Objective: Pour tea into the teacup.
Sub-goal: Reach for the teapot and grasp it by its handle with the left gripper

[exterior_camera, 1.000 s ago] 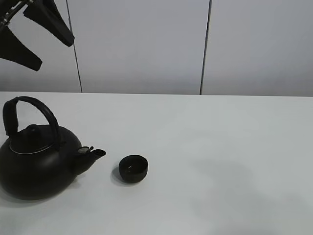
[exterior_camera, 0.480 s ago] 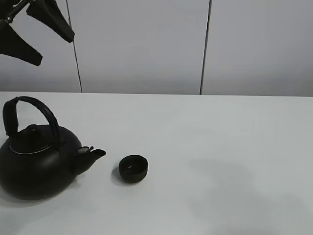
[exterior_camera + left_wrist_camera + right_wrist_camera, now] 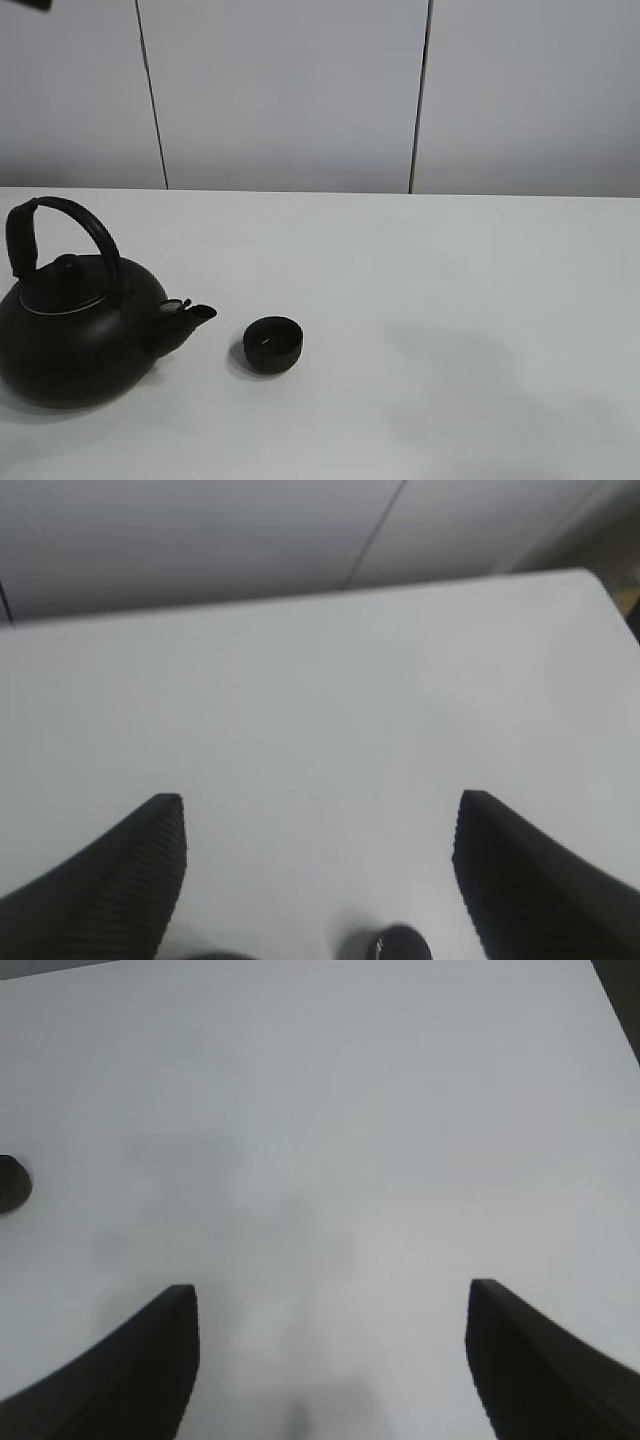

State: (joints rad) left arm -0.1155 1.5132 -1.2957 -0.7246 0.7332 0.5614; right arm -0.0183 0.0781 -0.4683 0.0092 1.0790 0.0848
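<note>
The small black teacup (image 3: 273,343) stands on the white table (image 3: 450,300), just right of the spout of the big black kettle (image 3: 75,330). The kettle sits upright at the front left with its arched handle up. High above the table, my left gripper (image 3: 320,810) is open with nothing between its fingers (image 3: 120,880); the teacup (image 3: 400,945) shows at the edge of the left wrist view. My right gripper (image 3: 330,1295) also hangs open and empty over bare table, with the teacup (image 3: 12,1182) far off to one side. Neither gripper touches anything.
A grey panelled wall (image 3: 290,90) runs behind the table's far edge. The table's corner and its right edge (image 3: 600,590) show in the left wrist view.
My left gripper has risen and almost left the top-left corner of the exterior view. Kettle and teacup have not moved.
</note>
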